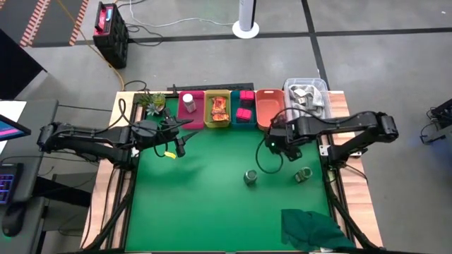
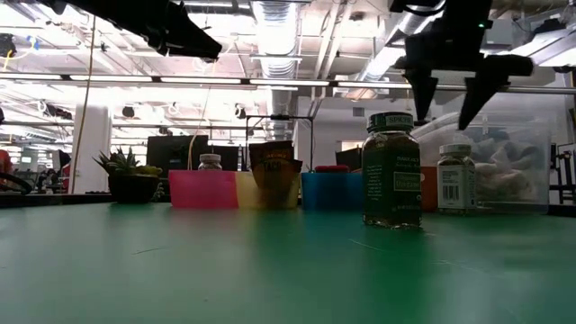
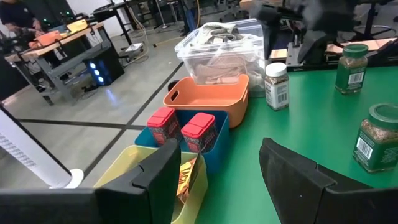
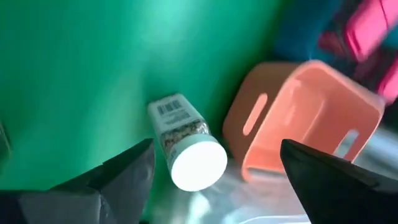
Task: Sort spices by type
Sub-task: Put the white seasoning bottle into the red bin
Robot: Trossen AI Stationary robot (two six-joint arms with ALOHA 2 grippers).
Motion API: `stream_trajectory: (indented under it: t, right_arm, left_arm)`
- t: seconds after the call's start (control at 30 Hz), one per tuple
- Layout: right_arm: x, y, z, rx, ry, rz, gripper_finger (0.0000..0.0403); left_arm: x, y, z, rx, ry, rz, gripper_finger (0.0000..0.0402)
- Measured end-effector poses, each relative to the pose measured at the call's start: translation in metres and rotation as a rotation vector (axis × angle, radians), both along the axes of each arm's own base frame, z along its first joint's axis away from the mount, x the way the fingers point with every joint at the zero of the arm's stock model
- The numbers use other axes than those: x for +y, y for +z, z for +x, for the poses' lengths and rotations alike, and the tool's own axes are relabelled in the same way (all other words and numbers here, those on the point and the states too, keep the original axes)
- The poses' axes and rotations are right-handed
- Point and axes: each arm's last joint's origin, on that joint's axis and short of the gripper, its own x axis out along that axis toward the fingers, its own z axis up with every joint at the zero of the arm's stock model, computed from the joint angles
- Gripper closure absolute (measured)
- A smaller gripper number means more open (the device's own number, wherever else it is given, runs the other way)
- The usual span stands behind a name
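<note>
A white-capped jar (image 4: pixel 186 146) stands on the green mat beside the orange bin (image 4: pixel 305 118). My right gripper (image 4: pixel 217 149) hangs open right above it, its fingers (image 2: pixel 423 99) higher than the cap and clear of the jar (image 2: pixel 456 178). Two green-lidded jars (image 1: pixel 251 176) (image 1: pixel 304 174) stand on the mat nearer the front. Another white-capped jar (image 1: pixel 188 101) sits in the pink bin, an orange-brown packet (image 1: pixel 219 109) in the yellow bin, and two pink boxes (image 3: pixel 180 127) in the blue bin. My left gripper (image 1: pixel 180 144) is open in the air in front of the pink and yellow bins.
The four bins line the far edge, with a clear plastic container (image 1: pixel 307 95) of grey-white cloth at their right end and a small potted plant (image 1: pixel 154 102) at their left. A dark green cloth (image 1: pixel 314 229) lies at the near right corner. Bare mat spreads across the middle and left.
</note>
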Motion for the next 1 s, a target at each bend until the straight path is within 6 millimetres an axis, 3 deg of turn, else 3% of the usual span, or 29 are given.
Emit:
stream_trajectory:
  t: [0.1, 0.3, 0.6, 1.0]
  right_arm:
    - [0.004, 0.000, 0.000, 0.046, 0.124, -0.014, 0.0034]
    - [0.006, -0.002, -0.001, 0.107, 0.198, -0.010, 0.0040]
    - [0.005, -0.031, 0.015, 0.284, 0.224, -0.010, 0.0046]
    - [-0.019, -0.055, 0.021, 0.457, 0.134, -0.003, 0.0074]
  left_arm:
    - [0.000, 0.000, 0.000, 0.001, 0.000, 0.000, 0.0194]
    - [0.000, -0.002, 0.000, 0.016, 0.000, -0.001, 0.0194]
    - [0.000, -0.002, 0.000, 0.028, -0.002, 0.008, 0.0194]
    - [0.000, -0.003, -0.001, 0.037, -0.002, 0.010, 0.0194]
